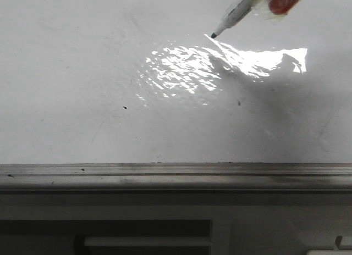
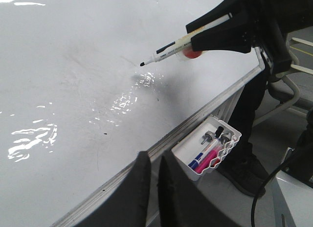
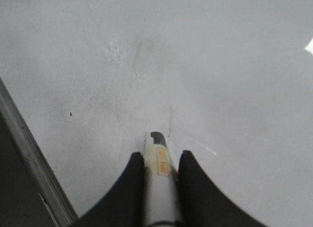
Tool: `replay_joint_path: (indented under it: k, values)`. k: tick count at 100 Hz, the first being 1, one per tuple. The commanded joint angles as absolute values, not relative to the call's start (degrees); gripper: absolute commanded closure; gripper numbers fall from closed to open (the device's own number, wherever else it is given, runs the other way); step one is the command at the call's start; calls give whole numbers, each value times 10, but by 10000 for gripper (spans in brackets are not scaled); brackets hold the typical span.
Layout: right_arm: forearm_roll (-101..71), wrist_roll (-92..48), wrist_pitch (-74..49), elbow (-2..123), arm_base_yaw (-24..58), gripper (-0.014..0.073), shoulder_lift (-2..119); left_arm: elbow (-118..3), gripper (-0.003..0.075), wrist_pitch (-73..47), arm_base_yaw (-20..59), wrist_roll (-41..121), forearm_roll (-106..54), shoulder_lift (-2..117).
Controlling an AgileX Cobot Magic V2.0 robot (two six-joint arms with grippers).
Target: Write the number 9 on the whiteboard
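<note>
The right gripper (image 3: 157, 188), jaws clamped on a slim white marker pen with a black tip (image 1: 234, 16), holds that tip just above the large glossy white whiteboard (image 1: 71, 84), near its rippled glare patch; no number 9 is drawn yet. Risk, judged from here: a slanted pen could skip or smear if pressed unevenly. The left gripper (image 2: 152, 188) hangs nearly closed and empty above the board's grey metal edge rail (image 2: 205, 107), where a small white plastic basket (image 2: 188, 156) holds pink, blue and dark markers.
</note>
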State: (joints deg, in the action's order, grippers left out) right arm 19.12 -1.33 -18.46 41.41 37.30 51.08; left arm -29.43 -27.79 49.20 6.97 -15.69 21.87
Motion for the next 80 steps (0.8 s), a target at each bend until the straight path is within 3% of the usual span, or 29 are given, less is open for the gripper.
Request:
replay_joint_path:
  k: [1,45,80]
  values:
    - [196,6,-139,431,354,627,510,-309,713,-233,492,64,-170,222]
    - [173,10,-148,431,324,634,562,-309,713,-233,492,64,-172,222]
    - [188,10,-266,431,335,634,557,-309,713,-233,492,64,-172,222]
